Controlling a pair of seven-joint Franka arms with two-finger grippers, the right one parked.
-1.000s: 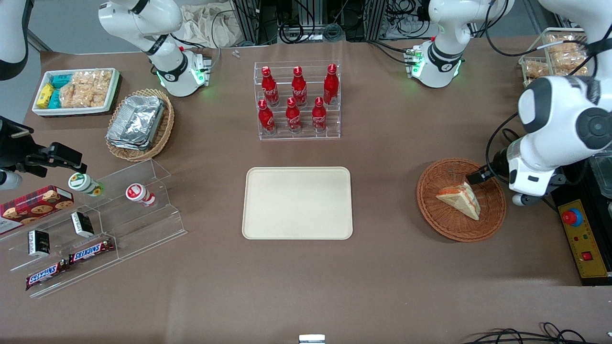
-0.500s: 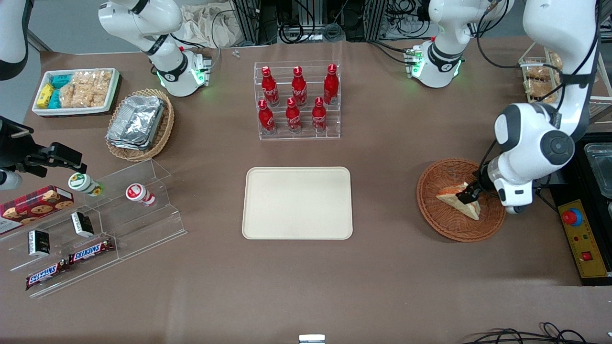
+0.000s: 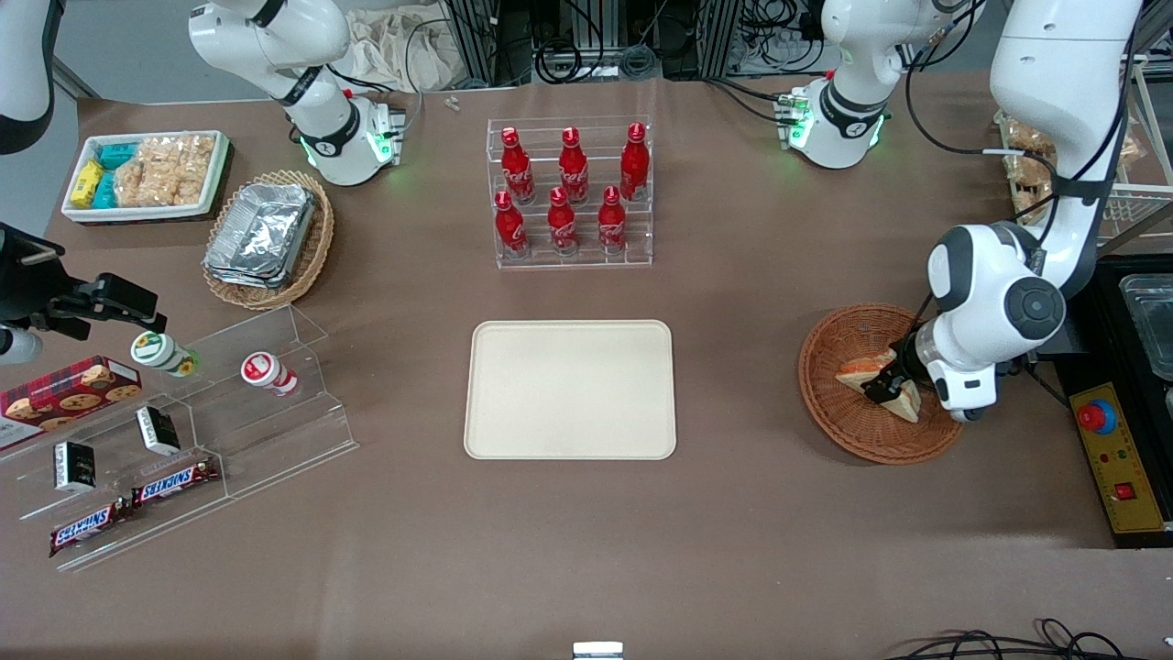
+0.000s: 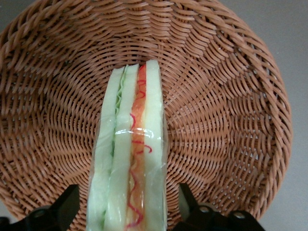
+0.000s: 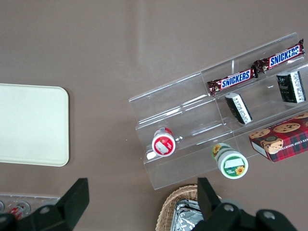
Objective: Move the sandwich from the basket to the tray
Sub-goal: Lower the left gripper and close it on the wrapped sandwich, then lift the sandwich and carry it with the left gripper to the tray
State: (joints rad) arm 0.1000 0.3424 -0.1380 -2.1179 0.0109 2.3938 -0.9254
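1. The sandwich (image 4: 129,149) is lying in the basket (image 4: 231,96), standing on edge with its red and green filling stripe facing up toward the wrist camera.
2. The gripper (image 4: 126,211) is sitting low over the sandwich with its fingers (image 4: 65,207) spread apart, one on each side of the wedge and close to its bread faces; whether they are touching it I cannot tell. It is holding nothing yet.
3. The step in hand, as I judge it, is the grasp: the arm is lined up around the sandwich but not yet squeezing it.
4. The next move is likely calling for a gentle closing across the soft bread, firm enough to lift it without crushing, then a straight rise over the basket's rim.
5. In the front view the gripper (image 3: 884,385) is sitting over the sandwich (image 3: 861,368) inside the basket (image 3: 829,408), toward the working arm's end of the tabletop (image 3: 751,513).
6. The tray (image 3: 570,389) is lying well apart from the basket, at the middle of the tabletop, with nothing on it.
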